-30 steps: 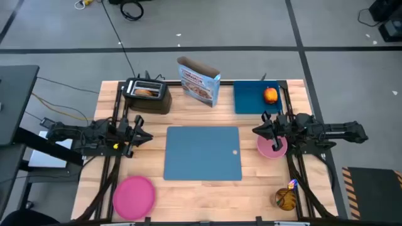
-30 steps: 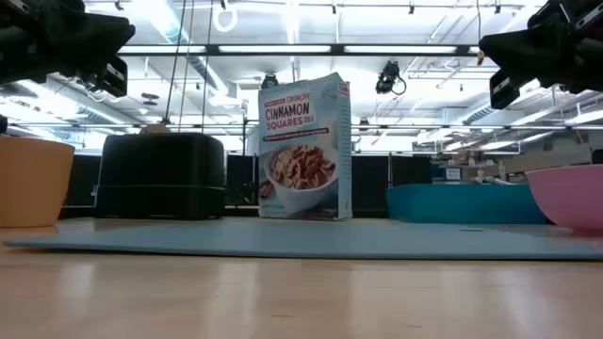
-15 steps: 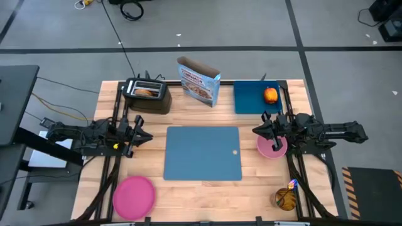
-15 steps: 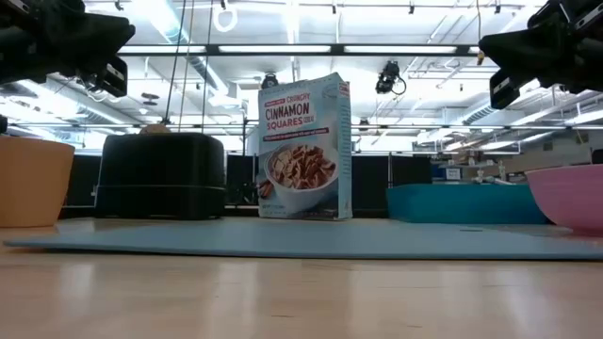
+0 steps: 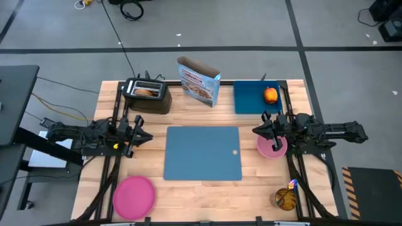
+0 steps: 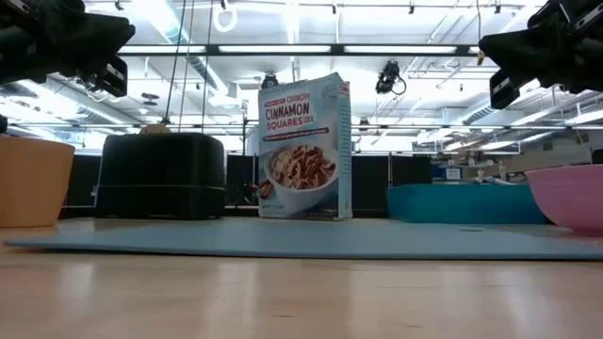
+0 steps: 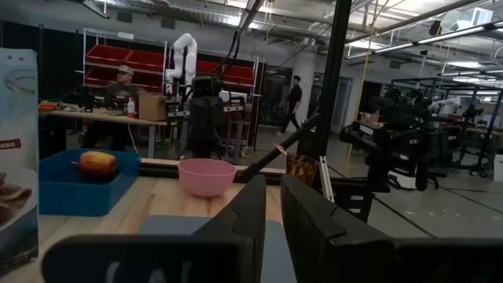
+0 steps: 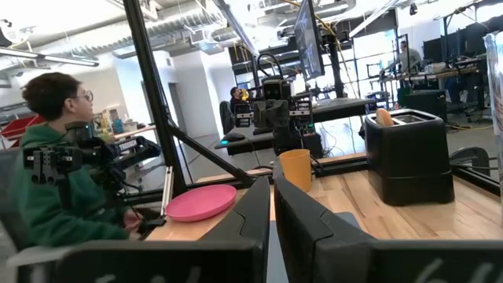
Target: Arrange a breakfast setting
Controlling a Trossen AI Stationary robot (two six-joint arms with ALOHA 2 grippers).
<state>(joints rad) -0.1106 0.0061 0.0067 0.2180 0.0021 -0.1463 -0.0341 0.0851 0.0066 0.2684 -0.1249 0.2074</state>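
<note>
Pale wood planks form the table (image 5: 188, 191), seen from straight above, with a blue rectangular placemat (image 5: 203, 152) lying flat in its middle. The left gripper (image 5: 142, 135) hovers at the mat's left edge, its fingers nearly pressed together and holding nothing. The right gripper (image 5: 257, 130) hovers at the mat's right edge, its fingers pressed together and empty, with the small pink bowl (image 5: 272, 145) sitting on the wood just beneath and behind it. A wider flat pink plate (image 5: 134, 196) rests at the table's near left corner. At the near right corner stands a small tan cup (image 5: 285, 198) with a blue-purple-handled spoon (image 5: 292, 184) poking out of it. Along the far edge sit a black toaster (image 5: 147, 95) with bread in it, an upright box of Cinnamon Squares cereal (image 5: 199, 80), and a deep blue square tray (image 5: 256, 98) holding a red-orange apple (image 5: 270, 95). The right wrist view shows a person in a green top (image 8: 47, 189) seated beyond the table.
</note>
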